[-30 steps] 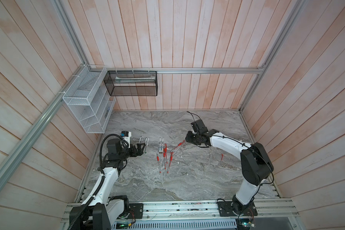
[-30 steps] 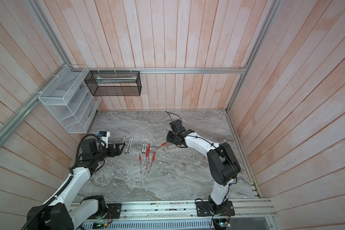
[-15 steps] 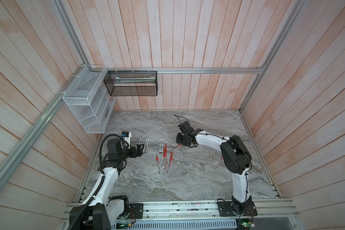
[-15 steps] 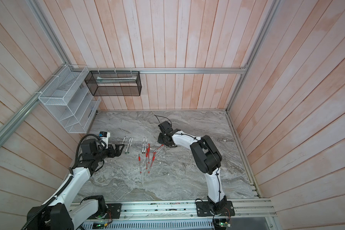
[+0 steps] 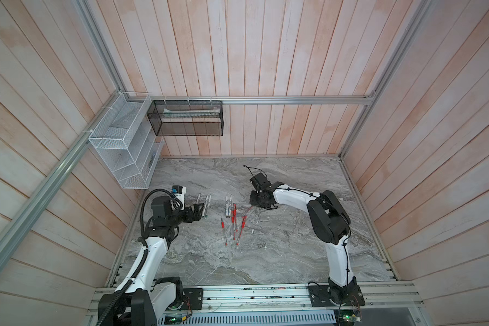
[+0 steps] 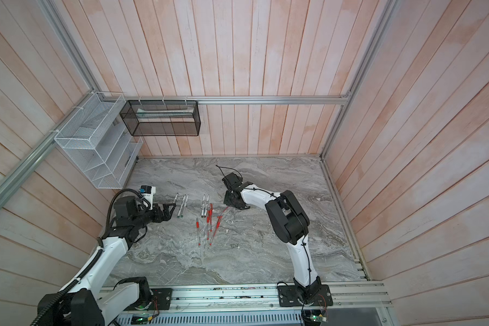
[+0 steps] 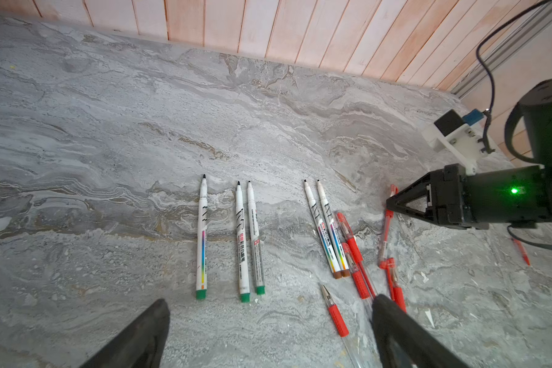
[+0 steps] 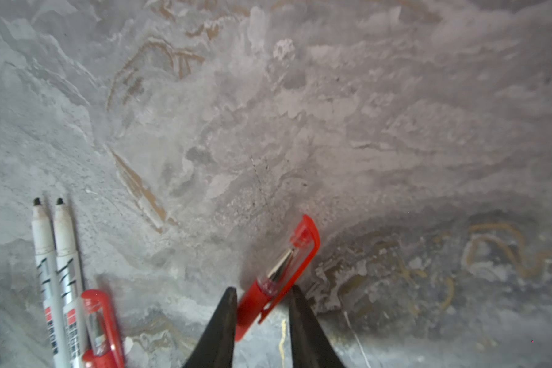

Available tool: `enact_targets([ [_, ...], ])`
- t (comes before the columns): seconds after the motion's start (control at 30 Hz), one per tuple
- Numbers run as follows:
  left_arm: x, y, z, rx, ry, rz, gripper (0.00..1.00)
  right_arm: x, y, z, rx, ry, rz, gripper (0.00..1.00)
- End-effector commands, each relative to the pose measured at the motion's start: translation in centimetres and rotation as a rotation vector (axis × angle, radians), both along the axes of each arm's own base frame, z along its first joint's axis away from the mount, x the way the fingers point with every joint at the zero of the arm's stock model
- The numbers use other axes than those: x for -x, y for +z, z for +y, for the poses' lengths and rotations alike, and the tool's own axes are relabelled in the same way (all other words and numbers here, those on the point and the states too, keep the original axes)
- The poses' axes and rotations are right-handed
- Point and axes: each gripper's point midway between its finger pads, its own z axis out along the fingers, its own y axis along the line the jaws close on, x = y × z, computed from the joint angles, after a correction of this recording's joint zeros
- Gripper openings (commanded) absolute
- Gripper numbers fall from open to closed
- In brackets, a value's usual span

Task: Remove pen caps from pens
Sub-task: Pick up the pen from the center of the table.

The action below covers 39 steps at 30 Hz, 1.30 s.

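The left arm reaches in low from the near-left corner, forearm level and its hand (image 5: 198,211) pointing right across the worktop (image 5: 280,248) with the fingers spread wide on nothing. Just right of it lie three white markers (image 7: 241,242) and then a pair (image 7: 325,229), all running near to far with bare black tips at the far end, so they look finished. Right again is the loose cluster of red pens (image 5: 233,223), also lying roughly near to far. At that cluster's far-right edge is the capped red pen (image 8: 268,293), and the next move turns on it. It lies slanted, with the red cap (image 8: 303,242) at its far-right end and the barrel trailing near-left toward the cluster. I cannot tell whether the tail rests on the worktop. The right hand (image 8: 263,290) is part open astride the pen just behind the cap, which juts out past the fingertips. The right arm stretches in from the near right, elbow raised and wrist tipped down. The right arm is therefore the one on the pen, while the left hand is well apart from it. I judge the left hand must cross over the markers and pinch the exposed cap along the pen's axis.
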Motion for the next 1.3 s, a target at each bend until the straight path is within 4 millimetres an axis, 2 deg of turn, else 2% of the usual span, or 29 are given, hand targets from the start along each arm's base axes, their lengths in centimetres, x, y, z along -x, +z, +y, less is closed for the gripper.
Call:
enact_targets([
  [0.0, -0.3, 1.4, -0.2, -0.014, -0.012, -0.04, 1.0, 0.1, -2.0, -1.3, 0.109, 0.013, 0.033, 0.27],
  [0.13, -0.5, 1.6, 0.0, -0.025, -0.001, -0.052, 1.0, -1.5, -2.8, -1.6, 0.141, 0.026, 0.03, 0.24],
  [0.23, -0.2, 1.5, -0.2, -0.021, -0.01, -0.045, 1.0, -3.7, -2.7, -2.3, 0.159, 0.024, 0.013, 0.21],
  [0.33, -0.4, 1.9, -0.1, -0.024, -0.006, -0.053, 1.0, -5.2, -1.8, -2.8, 0.173, 0.034, -0.002, 0.17],
  [0.43, -0.3, 1.7, 0.0, -0.033, -0.005, -0.056, 1.0, -6.1, -0.6, -2.9, 0.194, 0.068, -0.041, 0.19],
  [0.53, -0.3, 1.9, -0.2, -0.022, -0.009, -0.051, 1.0, -5.7, 0.8, -3.2, 0.2, 0.073, -0.035, 0.26],
  [0.67, -0.3, 1.6, -0.1, -0.026, -0.007, -0.053, 1.0, -4.3, 2.4, -3.4, 0.161, 0.068, -0.049, 0.35],
  [0.87, -0.5, 1.4, -0.3, -0.019, -0.015, -0.044, 1.0, -1.4, 1.5, -2.7, 0.129, 0.085, -0.005, 0.36],
  [1.03, -0.4, 1.4, -0.7, -0.007, -0.027, -0.032, 1.0, -1.0, 0.0, -2.6, 0.139, 0.089, 0.022, 0.32],
  [1.27, -0.3, 1.6, -0.8, -0.01, -0.031, -0.038, 1.0, -1.5, -1.4, -2.8, 0.145, 0.089, 0.042, 0.17],
])
